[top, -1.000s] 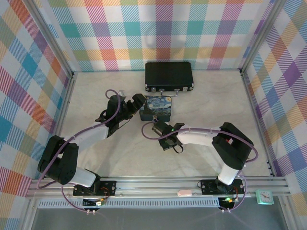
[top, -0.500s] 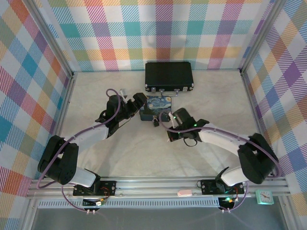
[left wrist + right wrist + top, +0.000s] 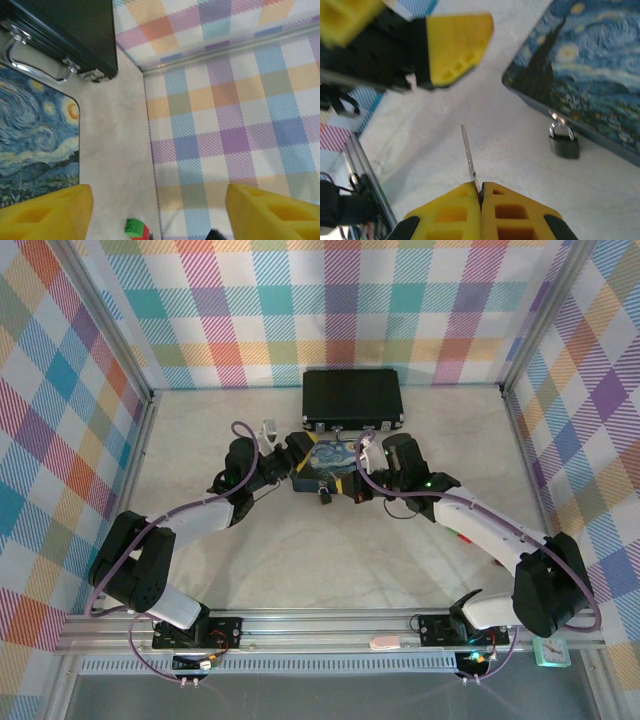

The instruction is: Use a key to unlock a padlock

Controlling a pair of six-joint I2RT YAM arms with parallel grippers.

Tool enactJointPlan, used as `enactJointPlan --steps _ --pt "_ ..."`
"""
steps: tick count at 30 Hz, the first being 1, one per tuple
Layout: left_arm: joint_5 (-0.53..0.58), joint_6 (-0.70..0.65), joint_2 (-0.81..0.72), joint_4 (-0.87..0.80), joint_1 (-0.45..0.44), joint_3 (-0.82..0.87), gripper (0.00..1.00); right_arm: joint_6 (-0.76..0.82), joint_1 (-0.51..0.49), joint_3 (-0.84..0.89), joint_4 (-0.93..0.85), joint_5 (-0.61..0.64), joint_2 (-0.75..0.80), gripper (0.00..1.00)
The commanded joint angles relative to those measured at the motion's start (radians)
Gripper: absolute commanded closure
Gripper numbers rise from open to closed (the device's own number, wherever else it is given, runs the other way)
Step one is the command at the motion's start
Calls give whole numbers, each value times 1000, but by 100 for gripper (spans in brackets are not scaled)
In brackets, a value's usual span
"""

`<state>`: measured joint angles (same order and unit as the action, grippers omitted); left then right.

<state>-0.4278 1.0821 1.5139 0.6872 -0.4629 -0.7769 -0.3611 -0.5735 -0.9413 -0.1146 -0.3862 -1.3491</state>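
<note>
Yellow right pincer pinches the key, open tabletop between it and the padlock; left pincer spread.

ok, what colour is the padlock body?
The padlock body is dark grey, with a silvery top loop. It shows best in the right wrist view.

The tin is swirling blue and yellow, the padlock dark with silvery shackle, the briefcase black.

Bright plaid walls, pale marbled tabletop
</note>
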Motion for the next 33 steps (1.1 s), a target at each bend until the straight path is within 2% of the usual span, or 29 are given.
enactJointPlan --steps 1,6,13,16,22,27,29,33 --pt "-77 -28 5 48 -14 -31 33 -68 19 -28 95 -39 -1 99" --pt "-145 -64 4 32 -26 -47 34 -106 26 -62 123 -57 -44 99" --pt "-118 -125 -6 -64 -45 -77 42 -131 26 -87 174 -103 -83 99" --pt "-115 -130 3 -65 -48 -87 51 -141 26 -94 180 -113 -96 98" --pt "-123 -127 23 -60 -51 -105 77 -158 27 -90 204 -121 -101 98" --pt "-117 -122 26 -50 -51 -110 93 -173 33 -89 215 -135 -108 98" --pt "-111 -122 28 -50 -51 -115 100 -174 39 -91 213 -143 -107 92" --pt "-104 -143 22 -55 -49 -126 100 -158 67 -65 224 -115 -54 64"
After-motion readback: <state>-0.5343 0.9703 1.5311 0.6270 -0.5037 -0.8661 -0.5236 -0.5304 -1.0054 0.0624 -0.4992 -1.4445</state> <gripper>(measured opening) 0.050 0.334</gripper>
